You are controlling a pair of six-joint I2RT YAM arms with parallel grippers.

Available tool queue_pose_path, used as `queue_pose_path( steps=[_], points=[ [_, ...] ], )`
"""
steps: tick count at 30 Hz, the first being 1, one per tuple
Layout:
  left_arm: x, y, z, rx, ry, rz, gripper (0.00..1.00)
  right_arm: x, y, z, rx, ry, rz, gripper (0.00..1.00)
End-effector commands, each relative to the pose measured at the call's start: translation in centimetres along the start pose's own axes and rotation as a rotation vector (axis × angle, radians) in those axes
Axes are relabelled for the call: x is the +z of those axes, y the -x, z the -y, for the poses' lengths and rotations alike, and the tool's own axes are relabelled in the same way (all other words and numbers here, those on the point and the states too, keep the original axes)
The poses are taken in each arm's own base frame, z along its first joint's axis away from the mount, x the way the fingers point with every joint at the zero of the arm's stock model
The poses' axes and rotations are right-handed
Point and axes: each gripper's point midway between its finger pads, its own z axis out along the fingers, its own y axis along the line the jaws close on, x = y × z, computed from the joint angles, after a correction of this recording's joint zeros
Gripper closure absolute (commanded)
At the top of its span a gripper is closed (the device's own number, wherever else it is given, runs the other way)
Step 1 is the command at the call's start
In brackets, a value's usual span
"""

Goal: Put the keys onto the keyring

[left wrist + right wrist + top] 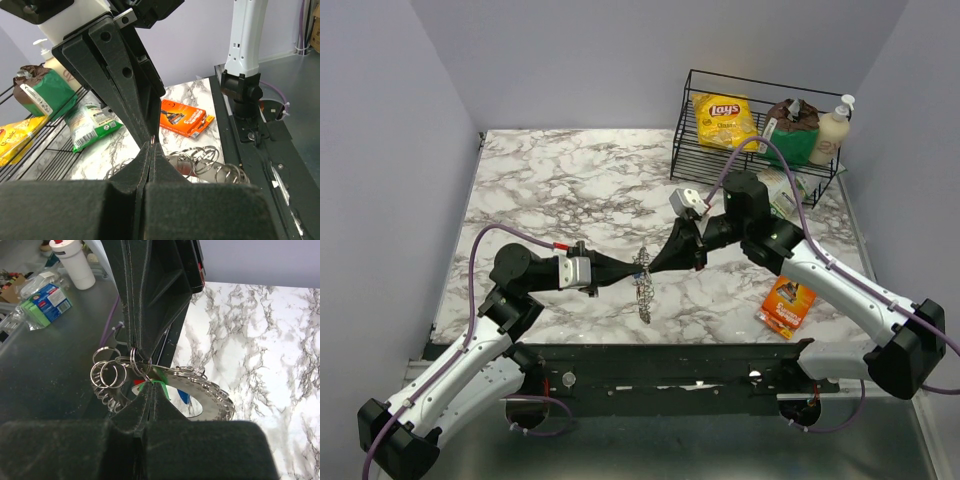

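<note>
The keyring [642, 290] hangs edge-on between both gripper tips near the table's front middle. In the right wrist view the keyring [216, 391] is a flat grey disc with an open centre and several small split rings along its rim. My right gripper [151, 389] is shut with the pale green key [159, 384] at its tips. A red key [138, 382] and a blue key [184, 396] show behind the disc. My left gripper [151, 146] is shut on one small split ring at the rim. The two grippers, left [636, 268] and right [652, 266], meet tip to tip.
A black wire basket [692, 150] at the back right holds a yellow crisp bag [723, 118], a green bag [792, 138] and a lotion bottle [832, 130]. An orange packet [787, 305] lies at the front right beside the right arm. A green-white packet [92, 125] lies near the basket.
</note>
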Motion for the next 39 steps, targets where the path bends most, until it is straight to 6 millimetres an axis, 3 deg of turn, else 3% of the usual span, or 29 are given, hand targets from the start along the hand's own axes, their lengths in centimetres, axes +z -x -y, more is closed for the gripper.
queue_pose_path(
  steps=[1, 14, 21, 24, 28, 29, 33, 39],
  points=[
    [0.1, 3.2, -0.4, 0.094, 0.007, 0.085, 1.0, 0.4, -0.4, -0.2, 0.016, 0.021, -0.012, 0.99],
    [0.3, 2.9, -0.2, 0.08, -0.006, 0.099, 1.0, 1.3, -0.2, -0.1, 0.013, 0.027, -0.016, 0.97],
    [0.2, 2.6, -0.3, 0.08, 0.002, 0.087, 1.0, 0.4, 0.3, -0.2, -0.034, -0.069, -0.014, 0.79],
    [0.2, 2.7, -0.3, 0.087, 0.002, 0.085, 1.0, -0.3, 0.4, 0.0, -0.054, -0.134, -0.016, 0.63],
    [0.1, 2.8, -0.2, 0.092, 0.001, 0.079, 1.0, -1.3, 0.4, 0.5, -0.09, -0.222, -0.027, 0.31],
    [0.1, 2.8, -0.2, 0.091, 0.0, 0.078, 1.0, -1.4, 0.3, 0.8, -0.098, -0.248, -0.031, 0.28],
    [0.1, 2.9, -0.1, 0.092, -0.009, 0.08, 1.0, -2.1, 0.9, 0.4, -0.145, -0.277, -0.022, 0.2],
    [0.2, 3.1, 0.2, 0.084, -0.033, 0.089, 1.0, -1.8, 3.3, -1.0, -0.2, -0.203, 0.037, 0.24]
  ],
)
